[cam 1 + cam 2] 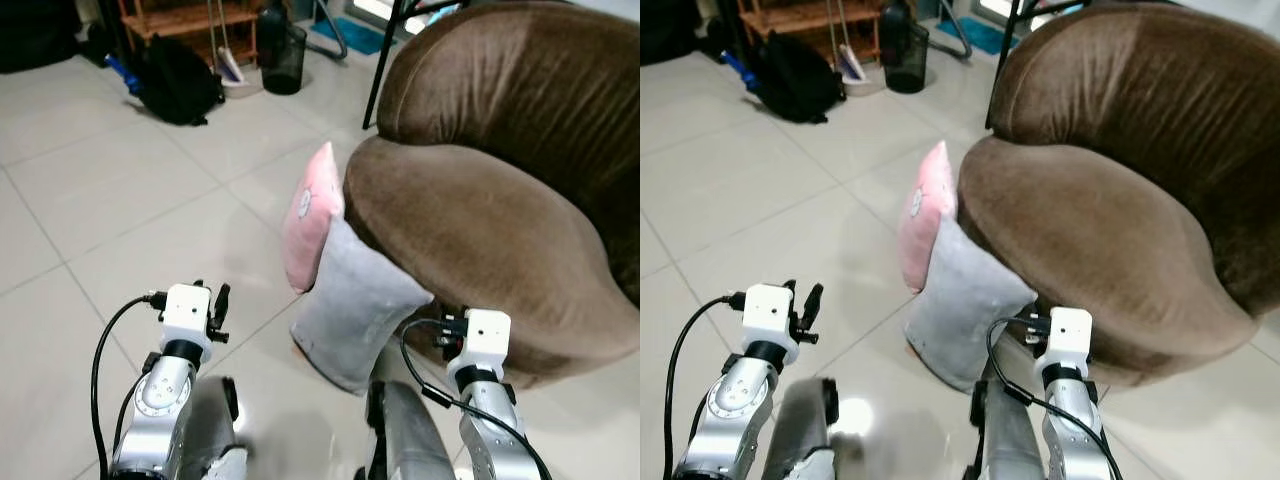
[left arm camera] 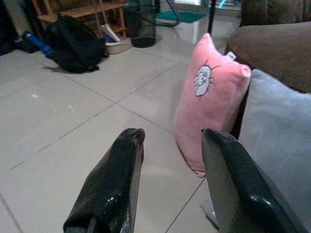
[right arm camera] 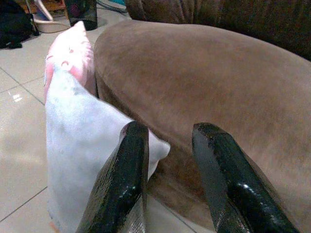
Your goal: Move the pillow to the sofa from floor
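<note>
The grey pillow (image 1: 355, 305) leaned on the sofa (image 1: 480, 220), soft and light, I judged; both my left gripper (image 2: 170, 179) and right gripper (image 3: 170, 179) were spread, so its top corner seemed best.

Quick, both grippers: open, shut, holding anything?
Left gripper: open, empty, facing the pink pillow.
Right gripper: open, empty, by the grey pillow.

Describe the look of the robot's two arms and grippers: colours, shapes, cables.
Both arms are silver metal tubes with round joints, each capped by a white boxy wrist module. A black cable loops out from the left arm and another from the right arm. The left gripper and the right gripper each have two long, glossy black fingers with rounded tips.
</note>
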Robot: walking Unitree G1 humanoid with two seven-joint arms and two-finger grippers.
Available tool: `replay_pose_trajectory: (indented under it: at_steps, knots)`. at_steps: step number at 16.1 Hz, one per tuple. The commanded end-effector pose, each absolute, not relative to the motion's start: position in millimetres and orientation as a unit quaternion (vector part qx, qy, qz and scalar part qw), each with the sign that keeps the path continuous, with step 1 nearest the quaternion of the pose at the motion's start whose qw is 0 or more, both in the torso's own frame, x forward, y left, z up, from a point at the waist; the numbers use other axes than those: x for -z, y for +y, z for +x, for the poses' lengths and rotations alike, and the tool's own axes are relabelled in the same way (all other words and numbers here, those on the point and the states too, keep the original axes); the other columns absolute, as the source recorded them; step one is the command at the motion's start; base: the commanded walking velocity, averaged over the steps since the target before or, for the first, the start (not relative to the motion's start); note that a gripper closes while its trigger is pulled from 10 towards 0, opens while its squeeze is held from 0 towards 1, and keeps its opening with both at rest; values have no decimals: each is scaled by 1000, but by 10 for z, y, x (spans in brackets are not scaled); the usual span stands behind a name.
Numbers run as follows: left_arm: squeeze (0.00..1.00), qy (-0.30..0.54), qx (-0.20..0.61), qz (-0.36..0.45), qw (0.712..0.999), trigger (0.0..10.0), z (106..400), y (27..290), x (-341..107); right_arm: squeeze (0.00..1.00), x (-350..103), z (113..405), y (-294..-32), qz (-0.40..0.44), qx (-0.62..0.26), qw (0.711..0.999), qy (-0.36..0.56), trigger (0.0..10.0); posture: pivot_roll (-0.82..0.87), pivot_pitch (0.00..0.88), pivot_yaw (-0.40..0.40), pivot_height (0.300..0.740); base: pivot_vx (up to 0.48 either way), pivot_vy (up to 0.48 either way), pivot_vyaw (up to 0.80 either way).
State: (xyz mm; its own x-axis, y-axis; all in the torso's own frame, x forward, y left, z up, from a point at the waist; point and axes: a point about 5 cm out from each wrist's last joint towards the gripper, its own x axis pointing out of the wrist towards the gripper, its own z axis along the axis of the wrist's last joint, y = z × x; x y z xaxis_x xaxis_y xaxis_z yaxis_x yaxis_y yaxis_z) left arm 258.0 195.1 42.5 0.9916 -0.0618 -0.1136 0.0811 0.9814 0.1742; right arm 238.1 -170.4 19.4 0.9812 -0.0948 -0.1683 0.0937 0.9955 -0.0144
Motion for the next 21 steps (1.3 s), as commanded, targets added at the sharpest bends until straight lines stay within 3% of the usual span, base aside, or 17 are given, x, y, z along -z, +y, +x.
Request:
replay_pose_trajectory:
  at_steps: [1,17,21]
  knots:
    - [0,53,53,91,993,10000,2584,1895,-417,0,-194,2379,-1745,1,59,995,80,10000,98,58,-108,540,356,0,0]
    - [0,57,80,78,992,10000,2598,1824,-377,0,-194,2386,-1760,2,57,996,75,10000,93,35,-103,540,329,0,0]
    - [0,55,82,83,992,10000,2599,1820,-380,0,-190,2378,-1739,9,54,996,74,10000,94,41,-102,495,0,0,0]
